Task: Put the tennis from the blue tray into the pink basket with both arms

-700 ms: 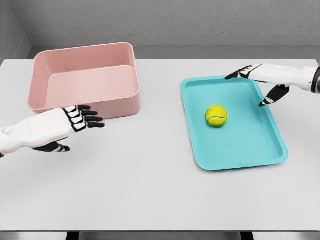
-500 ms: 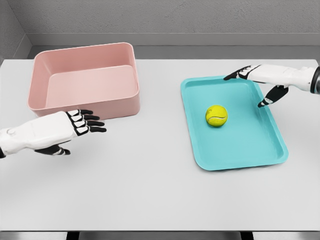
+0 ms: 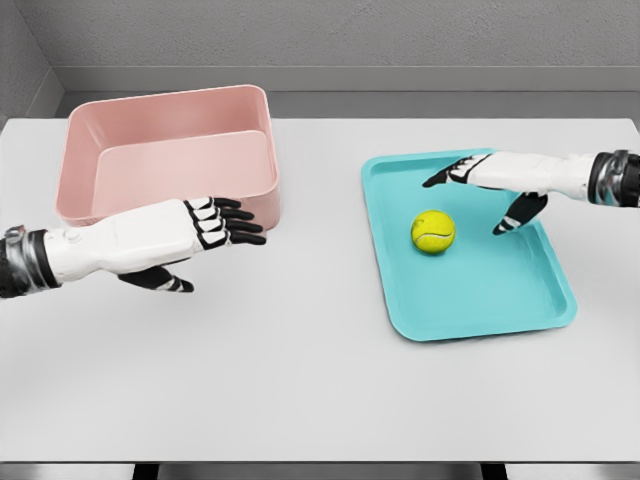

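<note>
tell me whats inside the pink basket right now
Nothing shows inside the pink basket; the left hand covers part of its front wall only. The tennis ball sits on the blue tray.

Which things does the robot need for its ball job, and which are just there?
Needed:
tennis ball
blue tray
pink basket
left hand
right hand

Just there:
white table
grey wall

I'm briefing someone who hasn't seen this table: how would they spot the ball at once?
Start at the white table and go to its right half, where a flat blue tray lies. The ball sits on the tray's upper middle, just below the open right hand. It is the only round, yellow-green thing here, marked with a curved seam.
</note>
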Robot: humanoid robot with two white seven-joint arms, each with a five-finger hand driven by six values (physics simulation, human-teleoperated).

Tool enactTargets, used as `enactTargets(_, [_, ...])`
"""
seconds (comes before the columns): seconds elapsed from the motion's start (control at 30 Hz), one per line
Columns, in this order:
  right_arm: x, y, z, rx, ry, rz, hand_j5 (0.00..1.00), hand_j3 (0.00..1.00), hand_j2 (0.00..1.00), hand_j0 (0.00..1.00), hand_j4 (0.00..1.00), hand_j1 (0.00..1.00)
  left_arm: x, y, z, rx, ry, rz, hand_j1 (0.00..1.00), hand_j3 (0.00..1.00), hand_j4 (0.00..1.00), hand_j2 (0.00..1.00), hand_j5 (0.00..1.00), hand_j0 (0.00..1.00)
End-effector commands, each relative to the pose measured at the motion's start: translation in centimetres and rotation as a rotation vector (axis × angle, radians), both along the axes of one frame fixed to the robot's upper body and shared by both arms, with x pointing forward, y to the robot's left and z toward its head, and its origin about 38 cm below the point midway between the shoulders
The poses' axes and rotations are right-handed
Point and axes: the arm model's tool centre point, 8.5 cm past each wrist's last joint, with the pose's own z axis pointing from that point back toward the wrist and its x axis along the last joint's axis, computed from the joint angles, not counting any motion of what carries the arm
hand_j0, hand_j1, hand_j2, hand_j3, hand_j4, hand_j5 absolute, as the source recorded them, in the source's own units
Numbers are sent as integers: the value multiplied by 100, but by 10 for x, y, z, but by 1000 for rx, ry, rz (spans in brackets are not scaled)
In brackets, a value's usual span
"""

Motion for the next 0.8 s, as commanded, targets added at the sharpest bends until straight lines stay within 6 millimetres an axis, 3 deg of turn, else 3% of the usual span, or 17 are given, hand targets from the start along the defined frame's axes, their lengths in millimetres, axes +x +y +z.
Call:
enactTargets(0.0, [-2, 8, -3, 6, 8, 18, 100, 100, 100, 100, 100, 100, -6, -1, -16, 91, 66, -29, 100, 100, 100, 100, 100, 100])
enactTargets(0.1, [-8, 23, -3, 8, 13, 67, 100, 100, 100, 100, 100, 100, -7, 0, -19, 139, 85, -40, 100, 100, 100, 100, 100, 100])
enactTargets(0.17, [-9, 31, -6, 7, 21, 71, 100, 100, 100, 100, 100, 100, -2, -3, -10, 131, 58, -41, 100, 100, 100, 100, 100, 100])
enactTargets(0.6, [-7, 48, -29, -19, 75, 54, 100, 100, 100, 100, 100, 100, -2, -12, -12, 126, 62, -66, 100, 100, 100, 100, 100, 100])
enactTargets(0.77, [-2, 45, -33, -28, 83, 33, 100, 100, 100, 100, 100, 100, -3, -10, -14, 134, 69, -66, 100, 100, 100, 100, 100, 100])
